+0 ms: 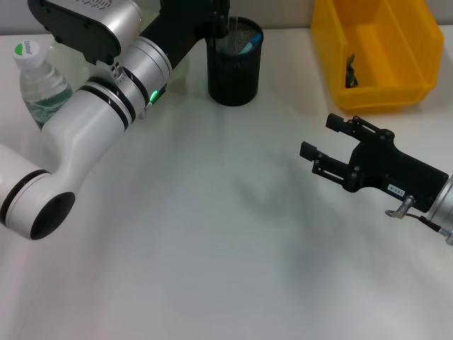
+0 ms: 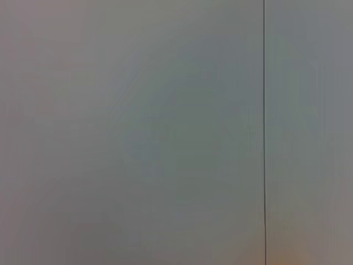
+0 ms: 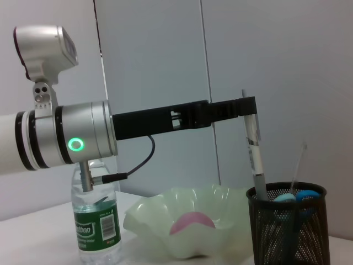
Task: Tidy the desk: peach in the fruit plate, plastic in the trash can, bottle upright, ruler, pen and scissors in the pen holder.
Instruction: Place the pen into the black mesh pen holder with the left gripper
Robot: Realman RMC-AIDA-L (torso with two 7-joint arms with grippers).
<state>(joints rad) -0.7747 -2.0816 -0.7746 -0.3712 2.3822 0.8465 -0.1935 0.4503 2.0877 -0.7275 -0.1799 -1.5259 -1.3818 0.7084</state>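
Note:
My left gripper (image 3: 249, 106) is shut on a grey pen (image 3: 255, 157). It holds the pen upright with the lower end inside the black mesh pen holder (image 3: 287, 232). Blue scissors handles (image 3: 296, 196) and a thin pale strip, perhaps the ruler (image 3: 298, 165), stick out of the holder. The pink peach (image 3: 191, 223) lies in the pale green fruit plate (image 3: 149, 221). The bottle (image 1: 37, 79) stands upright at the far left. My right gripper (image 1: 320, 136) hangs open over the table's right side with nothing between its fingers.
The yellow trash can (image 1: 386, 88) stands at the back right with a dark crumpled piece (image 1: 352, 71) inside. My left arm (image 1: 106, 113) stretches across the back left, over the plate. The left wrist view shows only a grey wall.

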